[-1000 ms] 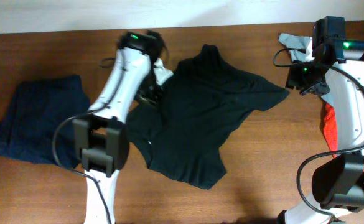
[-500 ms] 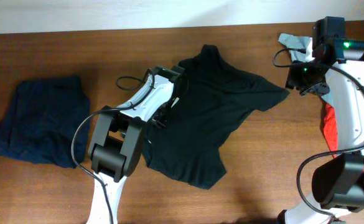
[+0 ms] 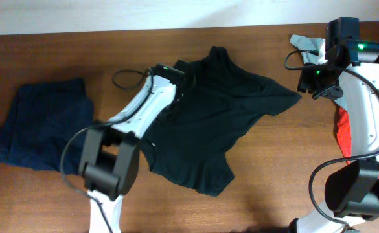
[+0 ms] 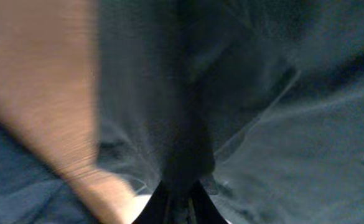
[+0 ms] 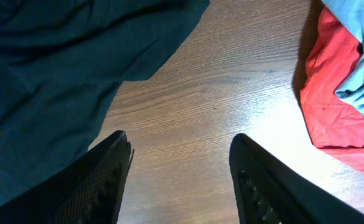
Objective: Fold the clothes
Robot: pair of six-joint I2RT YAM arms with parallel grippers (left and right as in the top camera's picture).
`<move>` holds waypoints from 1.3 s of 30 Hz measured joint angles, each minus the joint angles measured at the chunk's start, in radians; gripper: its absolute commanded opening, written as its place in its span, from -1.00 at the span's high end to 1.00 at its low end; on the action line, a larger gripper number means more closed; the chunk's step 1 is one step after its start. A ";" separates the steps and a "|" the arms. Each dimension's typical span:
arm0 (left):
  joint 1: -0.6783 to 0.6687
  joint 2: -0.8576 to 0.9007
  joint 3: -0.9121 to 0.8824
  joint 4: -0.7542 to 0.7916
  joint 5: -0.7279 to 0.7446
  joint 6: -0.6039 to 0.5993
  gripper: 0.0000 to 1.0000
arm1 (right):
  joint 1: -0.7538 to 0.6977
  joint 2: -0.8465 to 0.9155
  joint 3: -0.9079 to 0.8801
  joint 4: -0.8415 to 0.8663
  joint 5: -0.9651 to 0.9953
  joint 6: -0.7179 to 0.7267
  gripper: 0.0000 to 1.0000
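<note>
The black T-shirt (image 3: 208, 123) lies rumpled and askew in the middle of the surface (image 3: 273, 168), one sleeve reaching toward the right arm, so the step in hand looks like laying it flat before any fold is made. The left gripper (image 4: 182, 196) sits at the shirt's upper left edge. Its wrist view is blurred but shows the fingers drawn close together on a bunched ridge of the black cloth. The right gripper (image 5: 180, 140) hangs spread wide over bare wood and grasps nothing, between the shirt's sleeve and the red garment (image 5: 331, 106) with the grey-blue garment (image 5: 362, 56) on it. A dark navy garment (image 3: 40, 126) lies well apart at the left. The next move probably calls for the right gripper to take the near sleeve, so both arms can draw the shirt taut.
</note>
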 measured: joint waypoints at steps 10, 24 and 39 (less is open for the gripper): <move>0.156 -0.112 0.001 0.230 -0.097 -0.004 0.75 | 0.000 0.000 -0.002 0.005 -0.017 0.000 -0.09; 0.346 -0.099 0.001 0.321 -0.073 -0.013 -0.13 | 0.000 0.000 -0.004 -0.003 -0.019 0.000 -0.10; 0.236 0.023 0.001 0.389 0.306 0.308 -0.13 | 0.000 0.000 -0.085 0.024 -0.064 -0.001 -0.24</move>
